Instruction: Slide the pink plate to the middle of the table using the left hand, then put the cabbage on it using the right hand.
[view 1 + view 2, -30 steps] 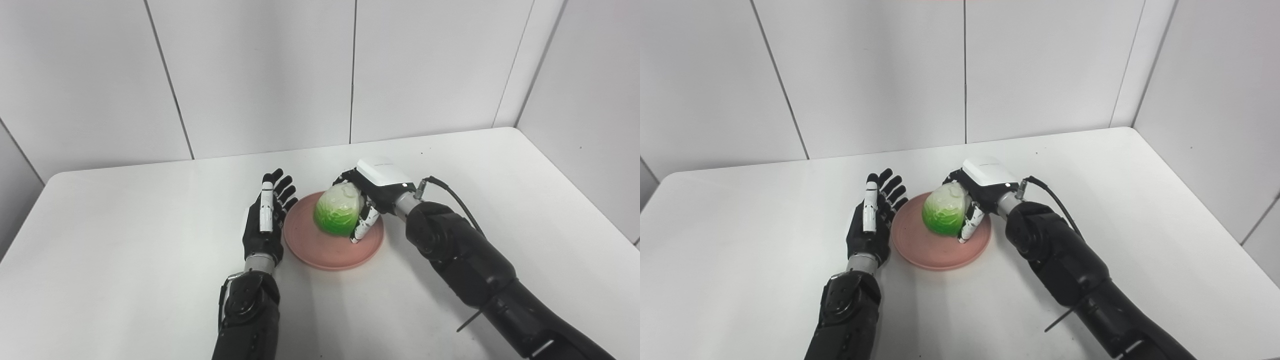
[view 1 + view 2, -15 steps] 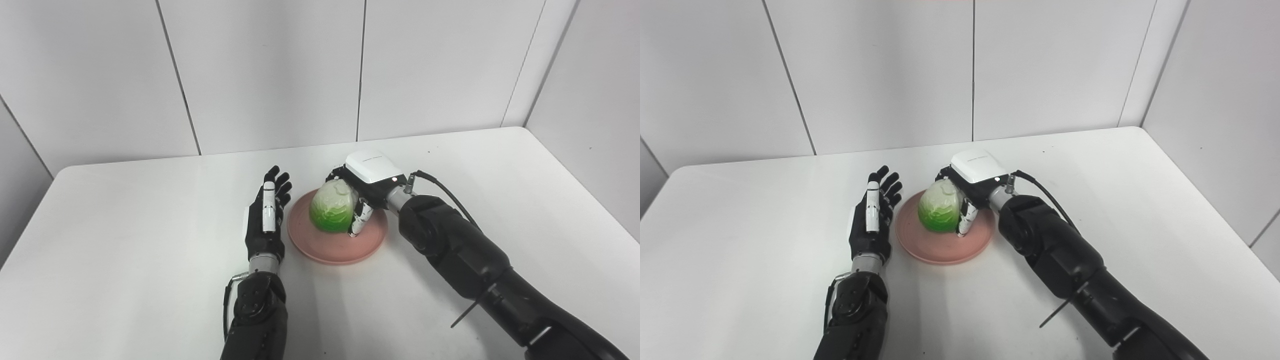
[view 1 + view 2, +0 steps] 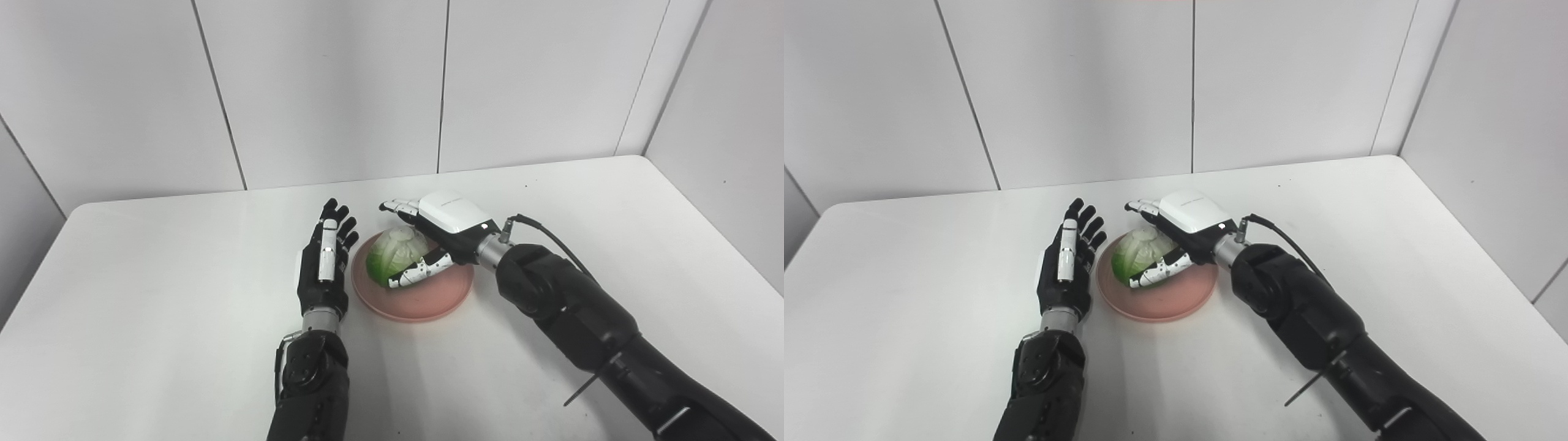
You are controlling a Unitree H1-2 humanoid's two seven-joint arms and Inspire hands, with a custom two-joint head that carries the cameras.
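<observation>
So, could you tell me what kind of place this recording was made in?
Probably a robot test cell, not a kitchen: a bare white table boxed in by plain white wall panels, holding only a pink plate and a cabbage.

The left hand (image 3: 323,269) is standing edge-on just beside the pink plate (image 3: 429,299), blocking its left side; the right hand (image 3: 438,236) is spreading over the cabbage (image 3: 392,256), closing the top; the table (image 3: 153,294) is lying bare elsewhere
</observation>
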